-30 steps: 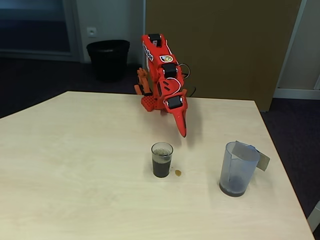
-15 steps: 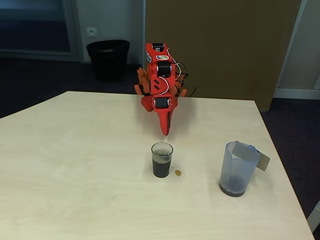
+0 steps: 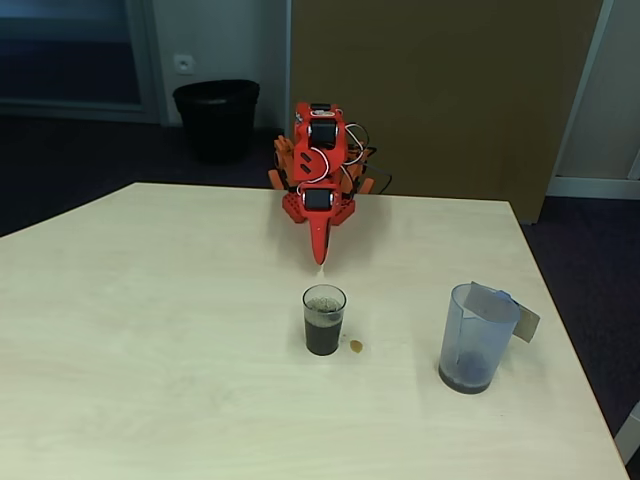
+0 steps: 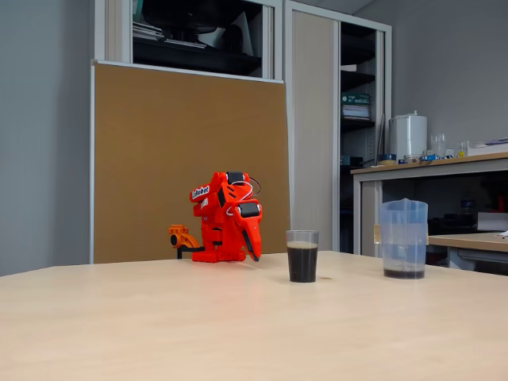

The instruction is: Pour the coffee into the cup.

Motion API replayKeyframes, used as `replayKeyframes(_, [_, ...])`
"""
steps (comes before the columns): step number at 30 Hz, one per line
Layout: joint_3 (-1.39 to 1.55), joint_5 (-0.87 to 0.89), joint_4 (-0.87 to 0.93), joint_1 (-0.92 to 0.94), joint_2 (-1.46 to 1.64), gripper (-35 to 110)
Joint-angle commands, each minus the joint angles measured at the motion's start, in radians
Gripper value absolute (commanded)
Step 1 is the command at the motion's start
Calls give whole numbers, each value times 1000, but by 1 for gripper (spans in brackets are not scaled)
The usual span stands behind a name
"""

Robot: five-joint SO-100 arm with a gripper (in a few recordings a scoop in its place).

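Your end effector (image 3: 320,256) has swung back behind the cup (image 3: 324,320), fingers together and empty. The cup, left of the jug (image 3: 477,338), looks light, thin-walled, spill-prone; grip mid-wall.

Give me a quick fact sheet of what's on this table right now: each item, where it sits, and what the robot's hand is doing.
cup: upright mid-table, mostly full
coffee: dark, fills most of the cup; a thin layer sits in the jug's bottom
jug: upright, right of the cup in both fixed views, apart from it
spill: small brown drop beside the cup
hand: shut, holding nothing, pointing down behind the cup
table: light wood
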Motion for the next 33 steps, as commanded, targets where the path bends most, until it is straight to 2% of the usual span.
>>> replayKeyframes(1, [6,-6,14,-5,12,1])
replayKeyframes(33, [6,0,12,8,9,0])
